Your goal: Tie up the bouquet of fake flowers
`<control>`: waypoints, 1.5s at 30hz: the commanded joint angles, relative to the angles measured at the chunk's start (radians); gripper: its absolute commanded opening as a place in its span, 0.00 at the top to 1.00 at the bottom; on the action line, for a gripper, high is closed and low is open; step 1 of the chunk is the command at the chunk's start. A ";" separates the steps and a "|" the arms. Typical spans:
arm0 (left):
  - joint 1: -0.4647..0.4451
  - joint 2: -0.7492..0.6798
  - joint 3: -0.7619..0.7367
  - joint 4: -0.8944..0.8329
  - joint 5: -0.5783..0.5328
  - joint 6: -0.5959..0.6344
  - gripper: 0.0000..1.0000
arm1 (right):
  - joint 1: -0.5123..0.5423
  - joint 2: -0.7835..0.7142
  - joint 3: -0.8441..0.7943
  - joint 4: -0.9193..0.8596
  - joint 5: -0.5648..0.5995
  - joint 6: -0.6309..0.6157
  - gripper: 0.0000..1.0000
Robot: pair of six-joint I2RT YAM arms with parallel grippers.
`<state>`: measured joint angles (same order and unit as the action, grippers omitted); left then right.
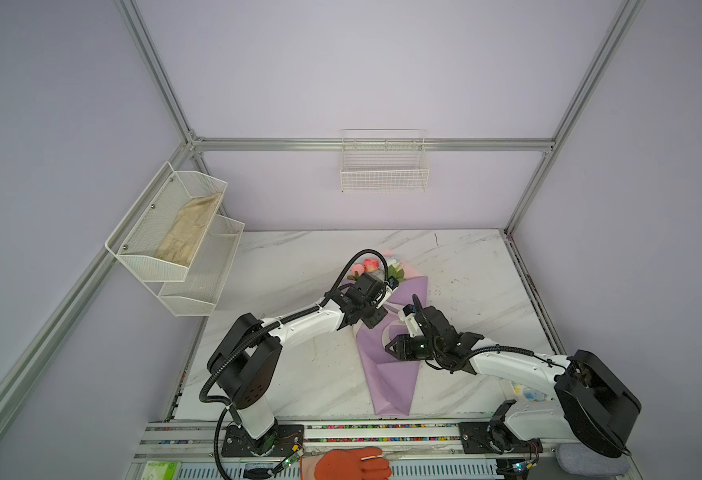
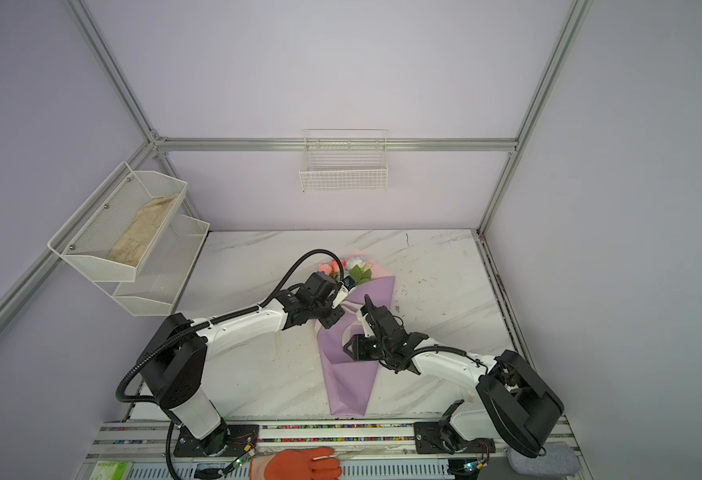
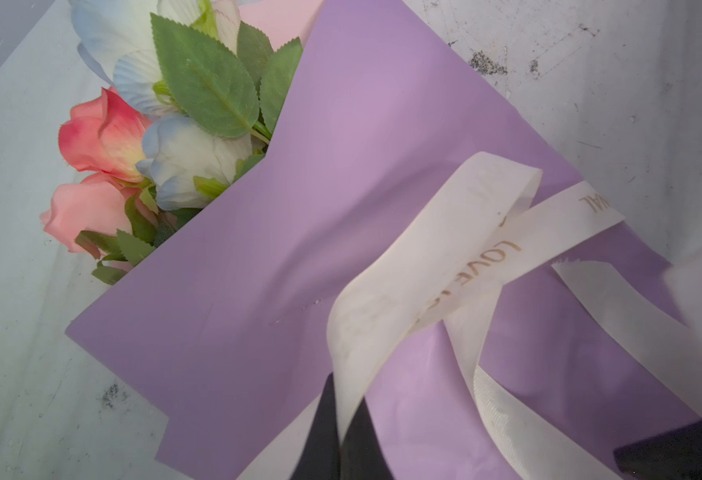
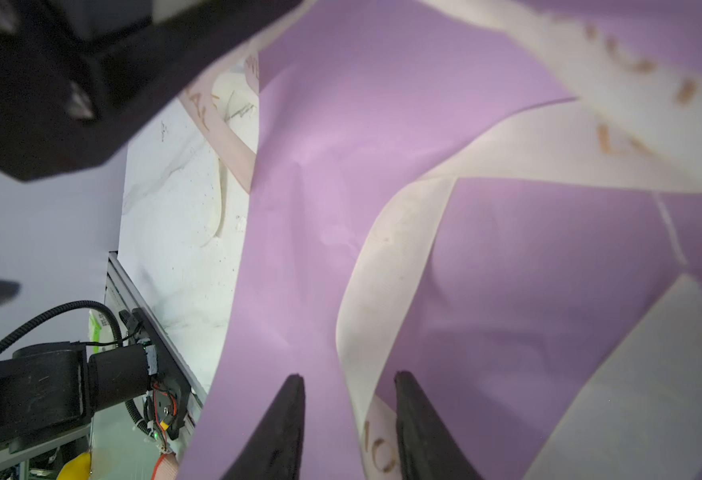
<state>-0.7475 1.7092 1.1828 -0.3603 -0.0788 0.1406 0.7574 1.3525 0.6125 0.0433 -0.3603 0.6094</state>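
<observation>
Left fingers (image 3: pixel 330 419): pressed together, pinching a strand of the cream ribbon (image 3: pixel 445 232). The band rises from between the two dark tips and loops over the wrap.
Right fingers (image 4: pixel 287 428): spread apart, black, tapering to blunt points. A ribbon strand lies in the gap, closer to one finger and not pinched. The tips sit low over the lilac wrap, but I cannot tell if they touch it.
Bouquet (image 1: pixel 391 374): lies flat on the surface (image 1: pixel 299 374) between the two arms. Its flower end points toward the back wall and its narrow end toward the front rail. The left fingers are over its upper part and the right fingers over its middle.
Bouquet material: a smooth, matte lilac sheet folded into a long cone with straight creases and soft dents. A pink inner face shows at the open end.
Fake flowers (image 3: pixel 104 133): fabric roses crowded at the cone's mouth. There are two coral-pink buds with frayed petal edges and white ones tinged pale blue.
Leaves (image 3: pixel 208 79): green, flat, saw-edged, with printed veins.
Ribbon texture: a wide, flat cream band, finely ribbed, with gold lettering in which "LOVE" is readable. It is slightly soiled, and one cut end is frayed.
Ribbon path: crosses over the wrap's middle in loose curves.
Surface texture: white marble pattern with grey veins, scuffed and marked with dark specks.
</observation>
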 commanded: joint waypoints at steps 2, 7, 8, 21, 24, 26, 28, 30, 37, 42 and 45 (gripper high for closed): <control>-0.003 -0.008 -0.025 0.015 0.010 -0.029 1.00 | -0.003 0.016 0.042 -0.008 0.061 -0.019 0.53; -0.003 -0.003 -0.019 0.015 0.013 -0.029 1.00 | -0.003 0.092 0.076 -0.006 0.151 -0.001 0.48; -0.003 -0.002 -0.019 0.016 0.014 -0.029 1.00 | -0.003 0.109 0.080 0.000 0.149 0.001 0.48; -0.003 0.002 -0.012 0.018 0.011 -0.029 1.00 | 0.054 0.179 0.136 -0.066 0.276 0.021 0.46; -0.003 0.003 -0.014 0.020 0.010 -0.033 1.00 | 0.094 0.169 0.156 -0.085 0.325 0.043 0.45; -0.003 0.003 -0.018 0.026 0.011 -0.038 1.00 | 0.130 0.179 0.175 -0.116 0.389 0.064 0.44; -0.002 0.004 -0.021 0.028 0.011 -0.043 1.00 | 0.164 0.197 0.193 -0.144 0.457 0.085 0.45; -0.002 0.004 -0.027 0.032 0.014 -0.048 1.00 | 0.197 0.222 0.205 -0.150 0.504 0.095 0.45; -0.003 -0.006 -0.041 0.043 0.014 -0.056 1.00 | 0.279 0.326 0.260 -0.223 0.646 0.148 0.48; -0.003 -0.011 -0.047 0.044 0.008 -0.056 1.00 | 0.294 0.341 0.264 -0.215 0.643 0.153 0.72; -0.003 -0.013 -0.047 0.042 0.005 -0.055 1.00 | 0.294 0.325 0.265 -0.220 0.641 0.155 0.83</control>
<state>-0.7467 1.7092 1.1652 -0.3565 -0.0788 0.1143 1.0409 1.6802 0.8619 -0.1345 0.2565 0.7532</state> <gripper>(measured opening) 0.047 0.194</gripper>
